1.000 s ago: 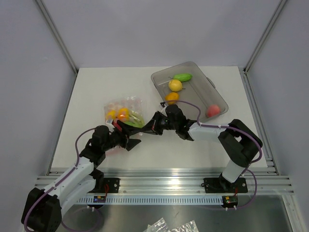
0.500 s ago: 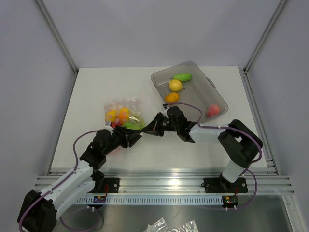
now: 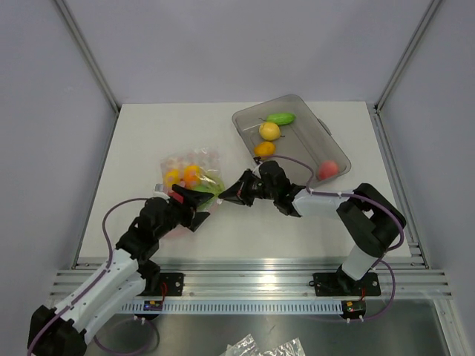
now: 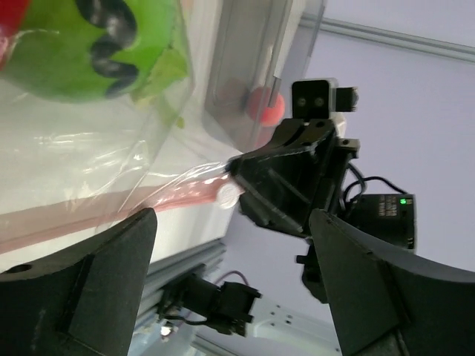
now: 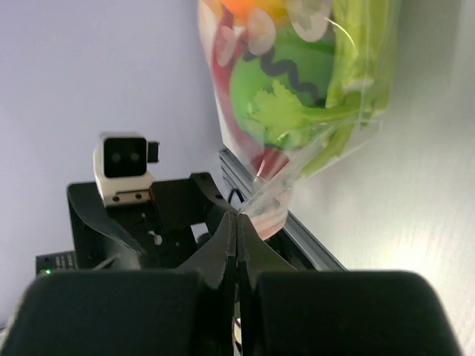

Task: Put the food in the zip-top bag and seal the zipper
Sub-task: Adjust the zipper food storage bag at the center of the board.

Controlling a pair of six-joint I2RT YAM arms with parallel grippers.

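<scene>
**Left fingers [image 4: 89, 274] had drawn back slightly along the zip-top bag [image 3: 194, 172] since a second before; the right side had barely shifted.**
My right fingers [image 5: 208, 256] were clenched on the end corner of the zipper [image 4: 178, 194]. The left ones hung released, spread wide, the strip lying between them and the bagged food [image 4: 89, 44] just beyond. I judged that closing off-line would skip the seal, and a hard drag could yank the corner from the right pinch.
</scene>
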